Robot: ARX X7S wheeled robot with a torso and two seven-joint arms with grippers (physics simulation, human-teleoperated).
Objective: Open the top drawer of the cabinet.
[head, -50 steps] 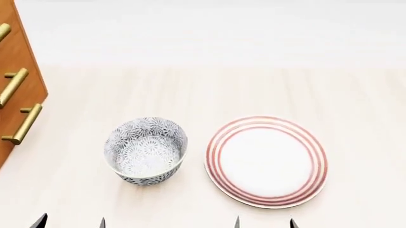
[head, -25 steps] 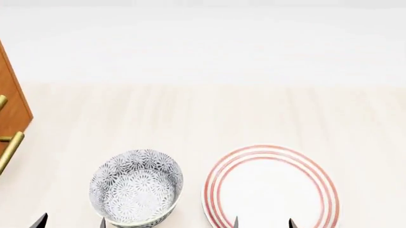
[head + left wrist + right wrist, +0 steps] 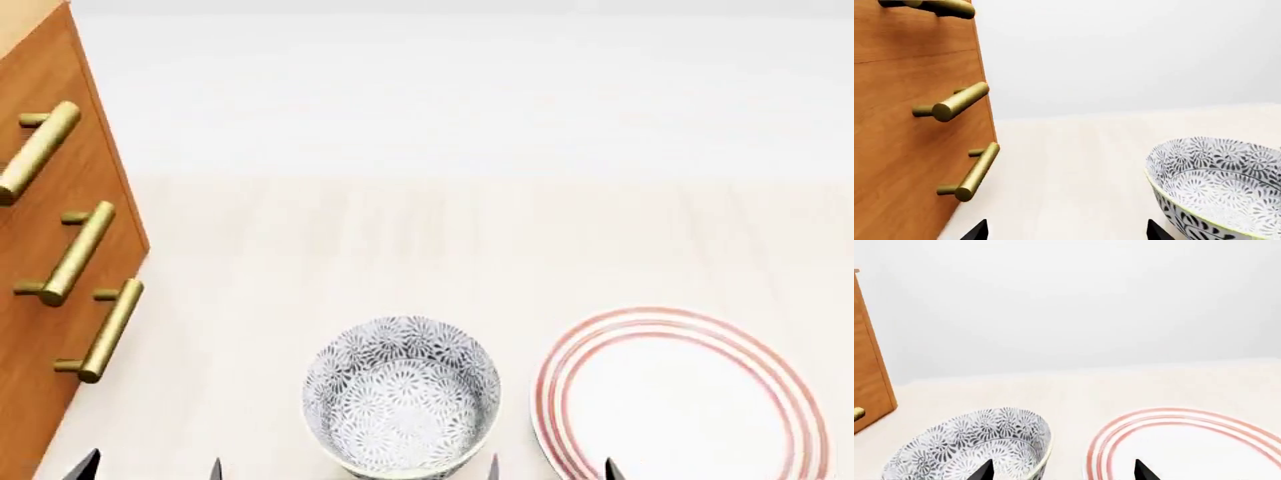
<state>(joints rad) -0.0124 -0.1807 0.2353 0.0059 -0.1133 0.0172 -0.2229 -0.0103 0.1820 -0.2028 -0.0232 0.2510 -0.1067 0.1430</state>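
The cabinet (image 3: 34,290) is an orange-brown wooden box at the left edge of the head view, with three brass bar handles one below the other. Its top drawer (image 3: 54,70) carries the uppermost handle (image 3: 38,150), and its front sits flush with the two lower fronts. In the left wrist view the top drawer (image 3: 914,32) and its handle (image 3: 941,6) are ahead of and well above my left gripper (image 3: 1066,231). That left gripper (image 3: 150,468) is open and empty, and only its dark tips show. My right gripper (image 3: 553,468) (image 3: 1063,471) is open too, low by the bowl and the plate.
A patterned grey-white bowl (image 3: 400,405) (image 3: 1217,185) (image 3: 967,450) stands on the pale wooden table (image 3: 400,240) between my two grippers. A white plate with red rings (image 3: 681,400) (image 3: 1187,445) lies to its right. A white wall closes the back.
The head view has shifted: the cabinet has come further into view at the left, now showing all three handles. Bowl and plate sit lower and further right. Both grippers hold their place in the view.
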